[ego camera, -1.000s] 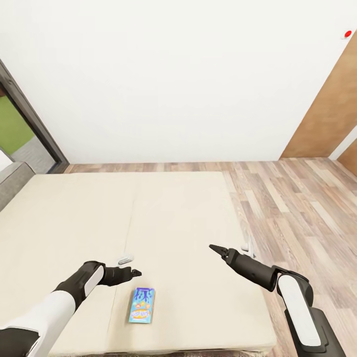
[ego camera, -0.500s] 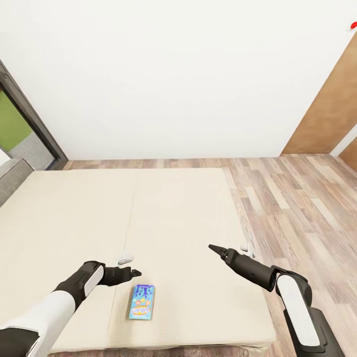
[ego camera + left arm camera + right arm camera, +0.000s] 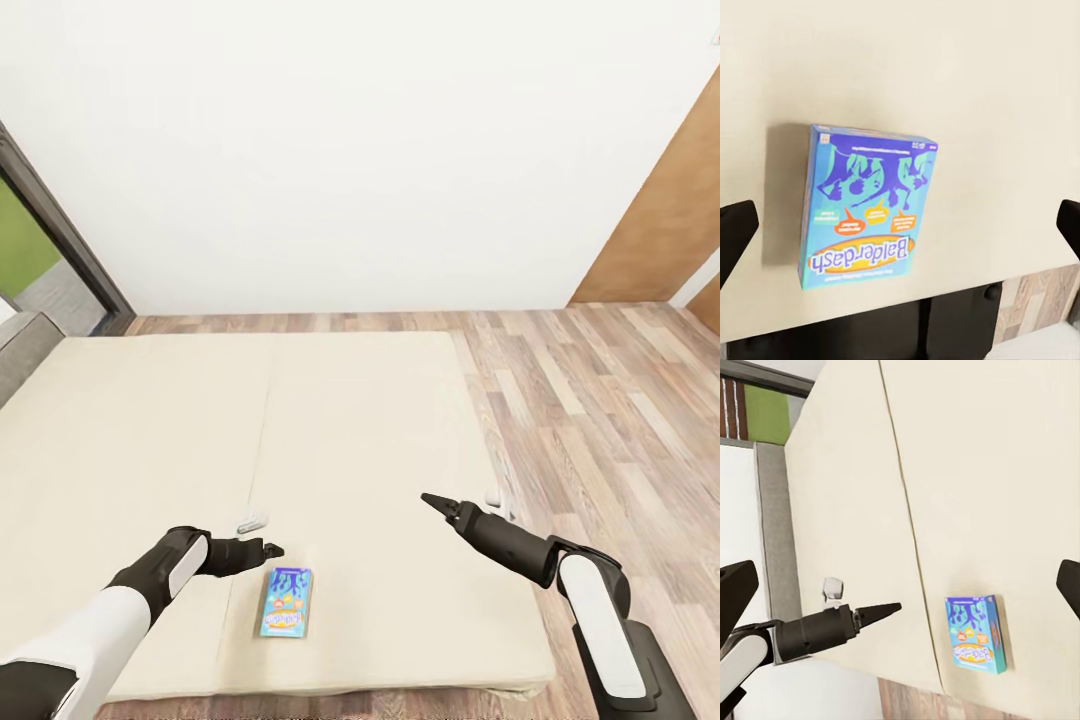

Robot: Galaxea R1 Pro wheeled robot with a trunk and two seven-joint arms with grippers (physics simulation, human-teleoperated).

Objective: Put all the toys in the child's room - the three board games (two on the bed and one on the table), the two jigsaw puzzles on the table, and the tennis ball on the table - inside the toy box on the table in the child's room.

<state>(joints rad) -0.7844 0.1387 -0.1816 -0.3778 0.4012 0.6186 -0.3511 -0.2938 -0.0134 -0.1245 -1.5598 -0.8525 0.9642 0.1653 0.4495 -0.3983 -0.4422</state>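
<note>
We face the bed (image 3: 330,440), its beige mattress wide before us, wood floor to the right. One board game (image 3: 286,602), the small blue-cyan box, lies flat near the bed's near edge. Our left pincer (image 3: 268,549) hangs just beyond it, jaws wide, not touching. Our right pincer (image 3: 432,499) hovers well to the right; we cannot tell its opening. We judge the risk thus: the box lies flat on soft bedding, so closing jaws may push it away instead of gripping.
</note>
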